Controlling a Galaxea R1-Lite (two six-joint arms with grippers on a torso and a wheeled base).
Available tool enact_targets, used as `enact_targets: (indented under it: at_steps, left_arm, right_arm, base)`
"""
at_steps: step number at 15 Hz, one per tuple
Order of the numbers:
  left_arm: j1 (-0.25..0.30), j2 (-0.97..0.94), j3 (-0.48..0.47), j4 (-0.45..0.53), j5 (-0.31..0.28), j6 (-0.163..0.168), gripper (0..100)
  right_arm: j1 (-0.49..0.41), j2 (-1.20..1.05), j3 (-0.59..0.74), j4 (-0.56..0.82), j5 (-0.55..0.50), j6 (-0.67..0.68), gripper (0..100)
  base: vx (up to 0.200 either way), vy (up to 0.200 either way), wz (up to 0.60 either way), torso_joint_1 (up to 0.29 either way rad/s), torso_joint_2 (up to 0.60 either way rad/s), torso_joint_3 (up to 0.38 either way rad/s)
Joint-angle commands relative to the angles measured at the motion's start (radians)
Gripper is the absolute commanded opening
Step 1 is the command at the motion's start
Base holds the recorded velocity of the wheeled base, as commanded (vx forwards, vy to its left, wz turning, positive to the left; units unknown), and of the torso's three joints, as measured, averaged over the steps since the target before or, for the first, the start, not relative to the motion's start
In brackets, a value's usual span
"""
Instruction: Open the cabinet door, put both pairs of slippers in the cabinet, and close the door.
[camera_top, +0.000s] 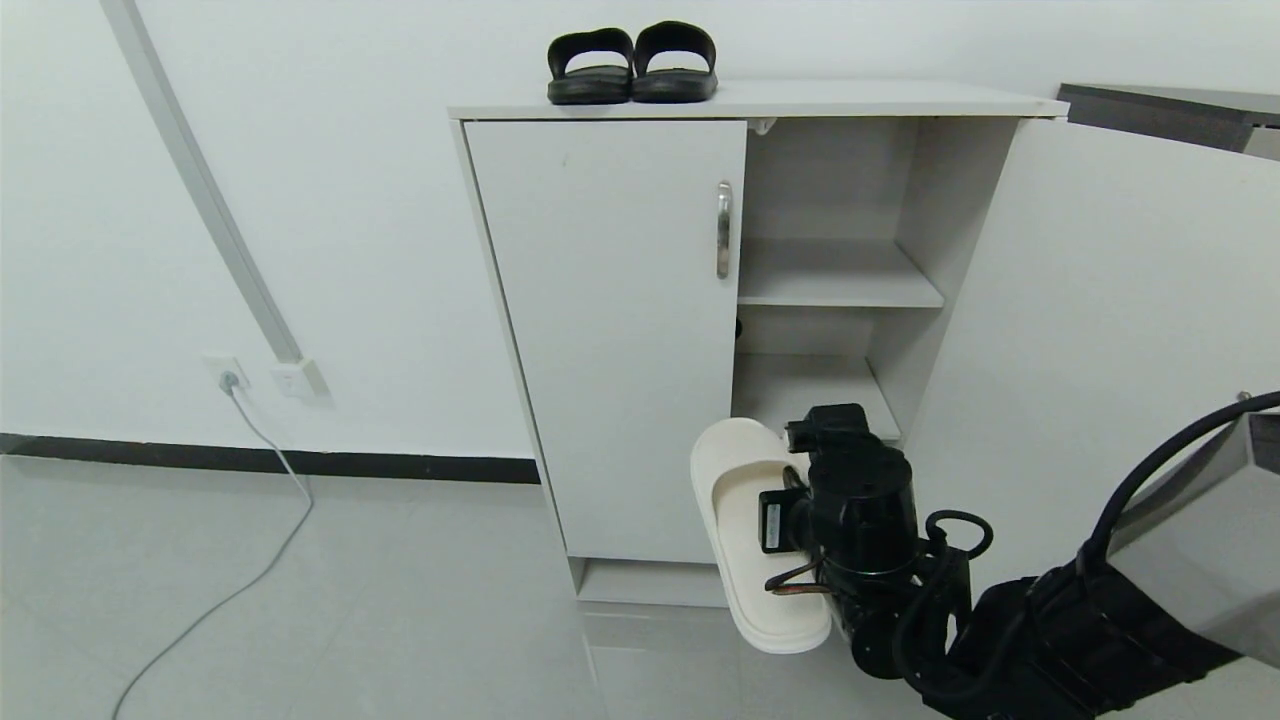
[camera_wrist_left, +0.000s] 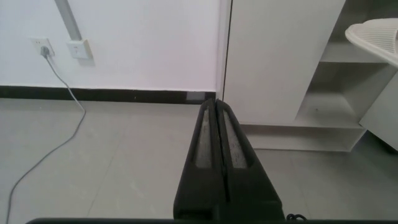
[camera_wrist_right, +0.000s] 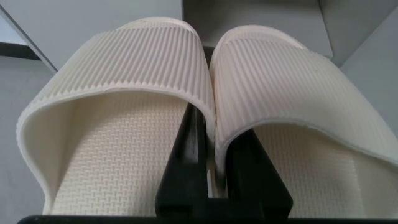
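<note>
My right gripper is shut on a pair of white slippers, held in the air in front of the cabinet's open right half, near the lower shelf. Its fingers pinch the two inner strap edges of the white slippers together. A pair of black slippers sits on top of the cabinet. The right door stands swung open; the left door with its metal handle is closed. My left gripper is shut and empty, well above the floor, pointing toward the left edge of the cabinet.
The upper shelf is bare. A wall socket with a grey cable trailing over the tiled floor lies to the left. A dark-topped piece of furniture stands behind the open door.
</note>
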Motion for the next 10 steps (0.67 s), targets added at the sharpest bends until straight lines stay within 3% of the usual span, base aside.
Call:
enact_targets:
  at_steps: [1, 2, 10]
  left_arm:
    - [0.0, 0.003, 0.0, 0.0, -0.002, 0.0, 0]
    - [0.0, 0.003, 0.0, 0.002, -0.002, 0.0, 0]
    - [0.0, 0.003, 0.0, 0.0, 0.005, -0.012, 0]
  right_arm:
    - [0.001, 0.01, -0.005, 0.001, 0.001, 0.001, 0]
    - [-0.001, 0.018, -0.005, -0.001, -0.007, -0.001, 0]
    - [-0.012, 0.07, -0.005, -0.005, -0.013, 0.002, 0]
  base:
    - [0.0, -0.2, 0.0, -0.002, 0.01, 0.002]
    - [0.0, -0.2, 0.0, 0.002, 0.0, 0.002]
    - [0.0, 0.0, 0.0, 0.0, 0.0, 0.0]
